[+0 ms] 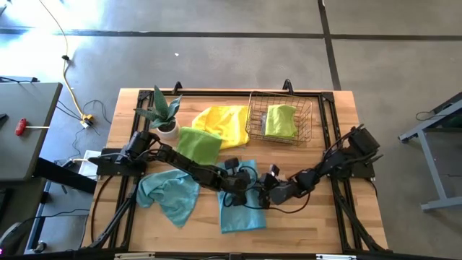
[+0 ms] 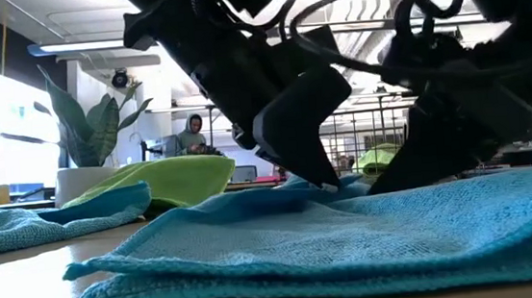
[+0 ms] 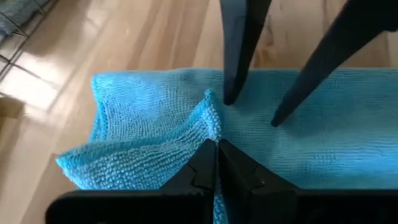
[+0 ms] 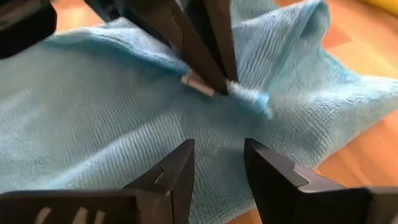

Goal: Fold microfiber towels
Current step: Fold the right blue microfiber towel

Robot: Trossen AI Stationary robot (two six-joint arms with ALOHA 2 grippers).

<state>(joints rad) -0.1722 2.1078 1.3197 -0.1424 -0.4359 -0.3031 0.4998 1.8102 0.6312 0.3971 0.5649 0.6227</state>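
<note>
Between both grippers: teal towel [image 1: 242, 209] on worktop [image 1: 339, 217] | left gripper [image 3: 217, 144] pinching a raised fold of it | right gripper [image 4: 219, 149] spread, just opposite, above the cloth

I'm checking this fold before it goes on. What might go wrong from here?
1. The left gripper pinches only a thin ridge of the teal towel; it may slip out when lifted.
2. The right gripper hangs open right beside the left one over the same towel; the fingers may collide.
3. A second teal towel lies close by and may get dragged.
</note>
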